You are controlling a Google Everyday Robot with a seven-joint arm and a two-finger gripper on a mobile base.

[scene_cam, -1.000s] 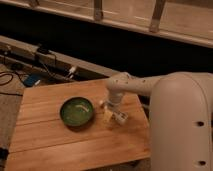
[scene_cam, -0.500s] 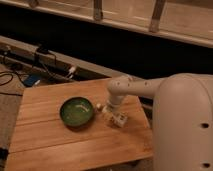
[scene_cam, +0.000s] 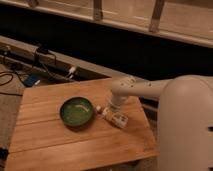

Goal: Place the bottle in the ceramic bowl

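The dark green ceramic bowl (scene_cam: 76, 111) sits on the wooden table (scene_cam: 60, 145), left of centre, and nothing shows inside it. The small white bottle (scene_cam: 103, 110) is low over the table just right of the bowl's rim, tilted, with its pale cap toward the bowl. My gripper (scene_cam: 117, 119) is down at the table on the bottle's right end, below the white wrist (scene_cam: 120, 92). Whether it grips the bottle is unclear.
The robot's large white body (scene_cam: 185, 125) fills the right side. Cables and a power strip (scene_cam: 45, 62) lie on the floor behind the table. A dark wall with a railing runs along the back. The table's right edge is near the gripper.
The gripper and bottle have stayed low beside the bowl's right rim, with only a small shift of the wrist. The bowl has not moved.
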